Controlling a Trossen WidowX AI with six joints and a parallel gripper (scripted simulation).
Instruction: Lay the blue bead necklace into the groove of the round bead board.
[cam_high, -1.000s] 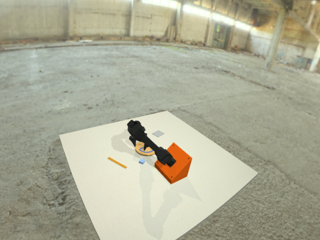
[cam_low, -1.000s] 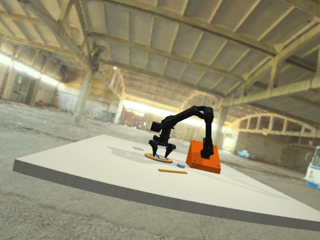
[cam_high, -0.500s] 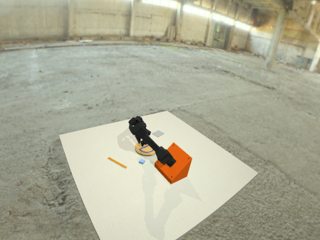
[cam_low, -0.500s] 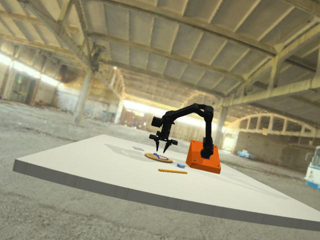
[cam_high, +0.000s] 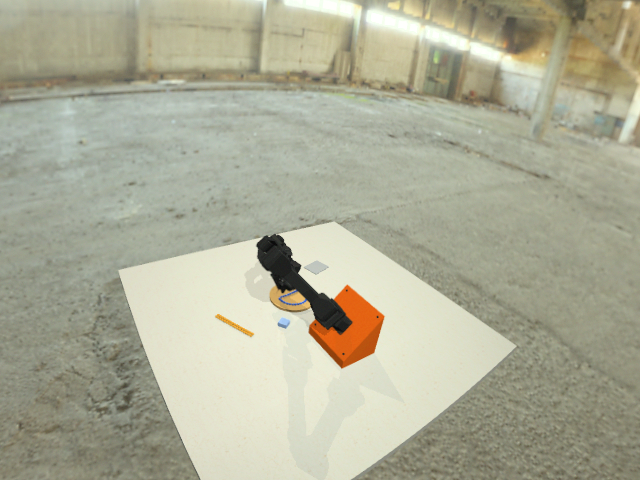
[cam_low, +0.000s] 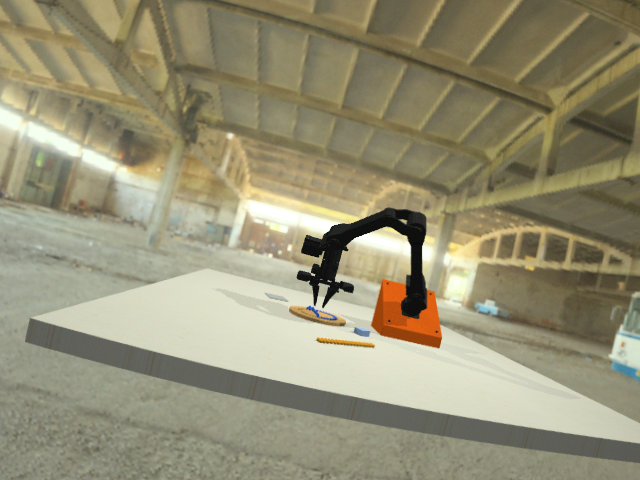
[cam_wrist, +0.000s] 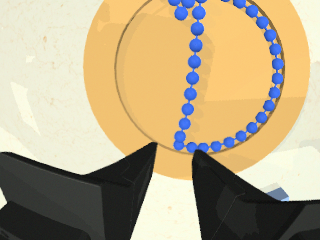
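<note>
The round wooden bead board (cam_high: 275, 303) (cam_low: 295, 312) (cam_wrist: 100, 75) lies flat on the table. The blue bead necklace (cam_high: 293, 304) (cam_low: 321, 315) (cam_wrist: 277, 64) lies on it. In the wrist view its right side follows the groove round to the bottom. From there a nearly straight run of beads crosses the middle of the board to a small cluster at the top; the left part of the groove shows no beads. My gripper (cam_low: 320, 306) (cam_wrist: 175, 152) is partly open and empty, a little above the board near the necklace's bottom bend. Beads beyond the wrist view's top edge are hidden there.
A small blue block (cam_high: 283, 322) (cam_low: 361, 331) (cam_wrist: 278, 194) lies beside the board. An orange-yellow ribbed bar (cam_high: 234, 325) (cam_low: 345, 342) lies farther out. A grey square tile (cam_high: 316, 267) (cam_low: 276, 297) lies beyond the board. The arm's orange base (cam_high: 361, 310) (cam_low: 387, 304) stands near.
</note>
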